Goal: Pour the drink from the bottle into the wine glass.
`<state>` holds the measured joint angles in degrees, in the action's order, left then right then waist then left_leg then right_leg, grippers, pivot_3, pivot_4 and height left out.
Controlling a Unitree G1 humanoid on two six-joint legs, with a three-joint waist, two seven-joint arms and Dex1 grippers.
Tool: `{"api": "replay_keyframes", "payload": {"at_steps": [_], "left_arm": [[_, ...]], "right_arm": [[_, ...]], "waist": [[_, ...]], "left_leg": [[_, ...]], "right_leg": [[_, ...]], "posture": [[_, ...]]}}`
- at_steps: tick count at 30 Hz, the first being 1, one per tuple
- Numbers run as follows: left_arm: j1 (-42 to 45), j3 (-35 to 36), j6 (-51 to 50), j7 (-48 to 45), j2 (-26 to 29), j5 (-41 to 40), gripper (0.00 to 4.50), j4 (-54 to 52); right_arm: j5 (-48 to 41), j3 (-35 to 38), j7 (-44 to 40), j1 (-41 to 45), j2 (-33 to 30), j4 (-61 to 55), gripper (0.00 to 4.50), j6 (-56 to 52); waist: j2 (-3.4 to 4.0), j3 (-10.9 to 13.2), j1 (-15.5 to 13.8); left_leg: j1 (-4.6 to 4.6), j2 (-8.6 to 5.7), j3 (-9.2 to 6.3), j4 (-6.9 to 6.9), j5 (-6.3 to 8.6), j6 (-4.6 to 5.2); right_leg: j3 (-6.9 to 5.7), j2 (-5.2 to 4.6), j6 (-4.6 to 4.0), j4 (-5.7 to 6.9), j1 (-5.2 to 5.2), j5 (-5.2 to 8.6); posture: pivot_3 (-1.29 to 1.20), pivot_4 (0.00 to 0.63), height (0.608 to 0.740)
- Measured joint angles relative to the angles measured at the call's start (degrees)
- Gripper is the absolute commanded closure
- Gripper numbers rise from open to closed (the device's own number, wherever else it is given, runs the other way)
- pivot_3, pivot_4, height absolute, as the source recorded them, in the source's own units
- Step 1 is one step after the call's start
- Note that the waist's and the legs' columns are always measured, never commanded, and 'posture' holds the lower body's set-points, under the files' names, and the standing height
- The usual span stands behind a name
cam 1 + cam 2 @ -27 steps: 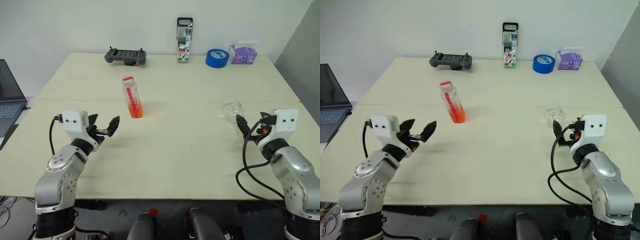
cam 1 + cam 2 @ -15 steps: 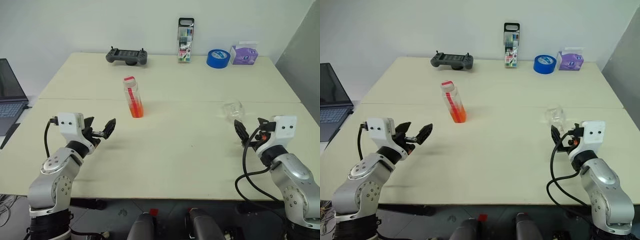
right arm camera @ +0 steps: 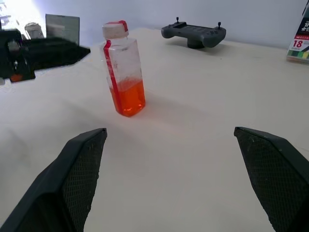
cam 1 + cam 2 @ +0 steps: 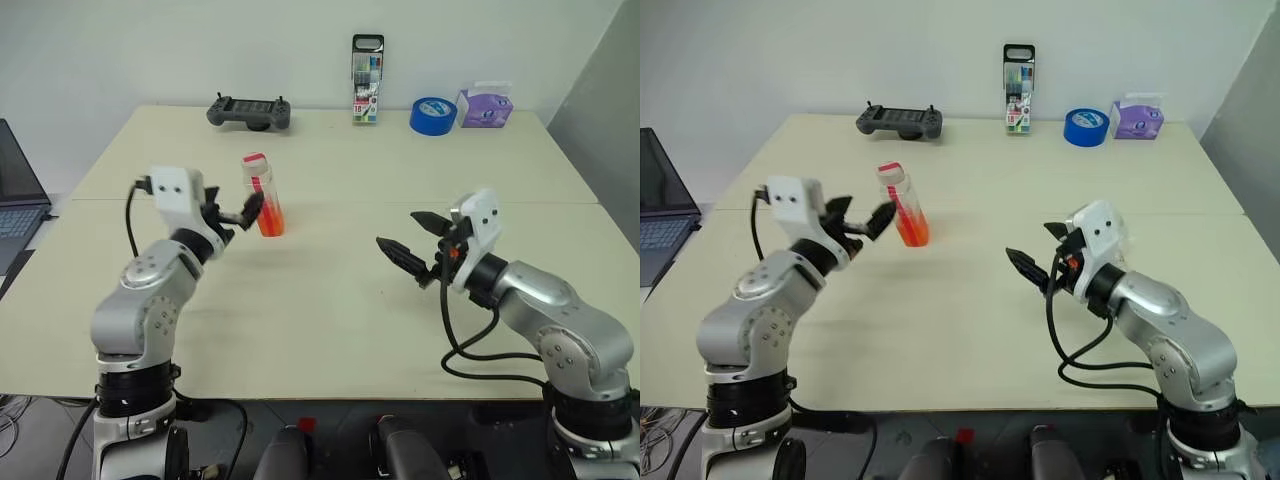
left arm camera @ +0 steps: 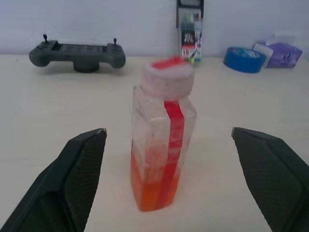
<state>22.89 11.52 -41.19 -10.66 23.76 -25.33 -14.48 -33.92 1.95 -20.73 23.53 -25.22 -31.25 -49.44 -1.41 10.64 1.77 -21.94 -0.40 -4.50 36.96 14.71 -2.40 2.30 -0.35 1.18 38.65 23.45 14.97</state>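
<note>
Both arms just swung in: our left gripper (image 4: 243, 210) is spread wide right beside the capped bottle (image 4: 262, 194) standing mid-table, right gripper (image 4: 407, 240) spread too. Grab looks imminent; nothing poured yet.

Cream table (image 4: 330, 300), a seam crossing it side to side. Bottle (image 4: 262, 195) stands upright left of centre, orange-red drink (image 4: 270, 220) in its lower part. Along the far edge, from 11 to 1 o'clock: grey game controller (image 4: 249, 111), upright marker pack (image 4: 367, 80), blue tape roll (image 4: 434, 115), purple tissue pack (image 4: 486, 106).
</note>
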Motion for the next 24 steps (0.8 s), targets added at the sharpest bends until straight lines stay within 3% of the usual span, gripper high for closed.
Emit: {"api": "replay_keyframes", "payload": {"at_steps": [11,24], "left_arm": [[6.07,-6.36,10.39,4.85,-6.3,11.63,0.05,13.45],[17.04,-7.13,21.81,5.62,-9.46,16.99,0.05,33.89]], "right_arm": [[0.88,-2.38,-0.91,3.06,0.96,2.22,0.0,0.39],[1.88,-3.2,-0.87,3.91,1.75,2.86,0.0,1.37]], "waist": [[-0.02,0.01,-0.28],[-0.02,0.01,-0.14]], "left_leg": [[-0.04,-0.04,-0.03,0.07,-0.01,0.0],[-0.04,-0.04,-0.05,0.06,-0.01,0.0]], "right_leg": [[-0.07,-0.04,0.07,0.04,-0.01,-0.01],[-0.11,-0.04,0.08,0.06,0.0,-0.03]], "posture": [[0.0,0.15,0.74],[0.0,0.15,0.74]]}}
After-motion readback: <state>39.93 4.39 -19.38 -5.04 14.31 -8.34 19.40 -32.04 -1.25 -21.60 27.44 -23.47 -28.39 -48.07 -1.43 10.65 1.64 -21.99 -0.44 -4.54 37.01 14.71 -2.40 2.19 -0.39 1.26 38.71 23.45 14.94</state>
